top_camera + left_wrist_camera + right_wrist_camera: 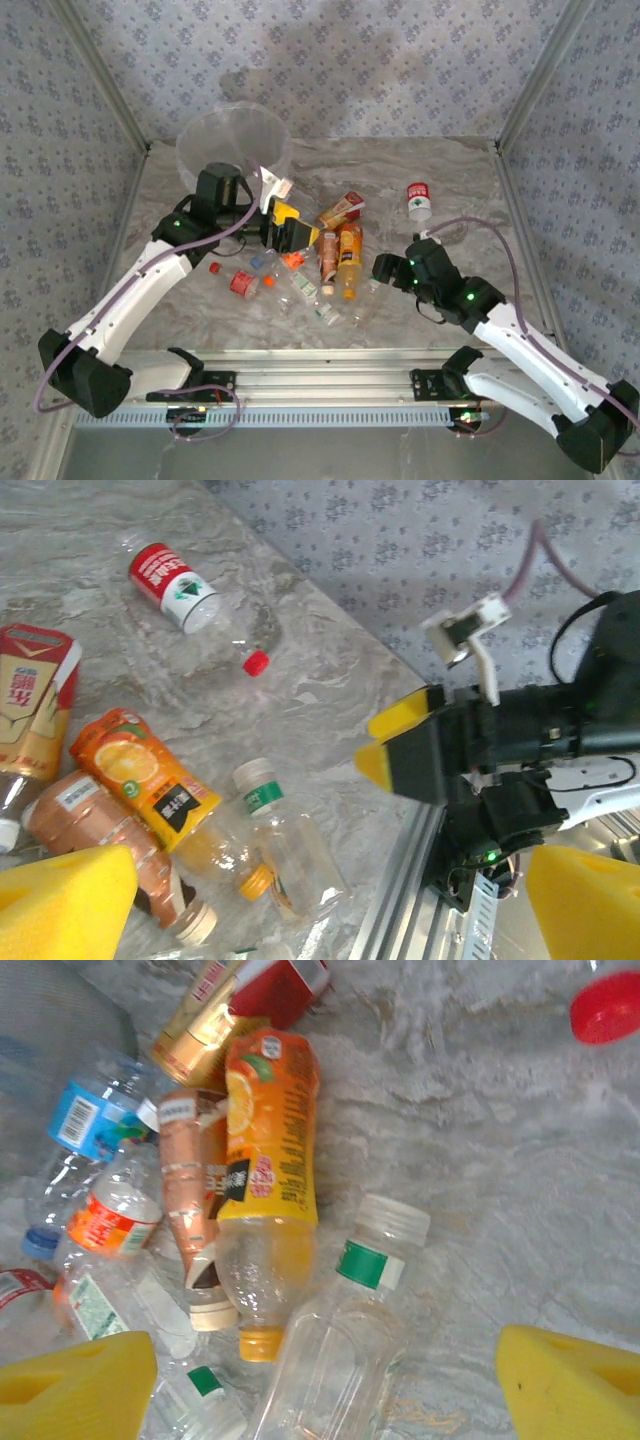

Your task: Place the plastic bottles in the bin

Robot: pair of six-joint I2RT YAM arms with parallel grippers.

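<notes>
The plastic bottles lie in a pile mid-table: an orange-label one point(349, 260) point(265, 1150), a red-and-gold one point(342, 208), a brown one point(190, 1190), a blue-label one point(85, 1120). A red-label bottle point(418, 200) point(170, 580) lies apart at the back right. The bin point(232, 135) stands at the back left. My right gripper point(383, 268) point(325, 1390) is open, its yellow fingers either side of a clear green-banded bottle point(350, 1350) point(285, 840). My left gripper point(285, 232) point(320, 910) hangs open above the pile's left part, holding nothing.
A red cap point(256, 662) point(605, 1005) is on the red-label bottle. The aluminium rail point(320, 385) runs along the near edge. Patterned walls close the table on three sides. My right gripper's yellow tips point(395, 742) appear in the left wrist view.
</notes>
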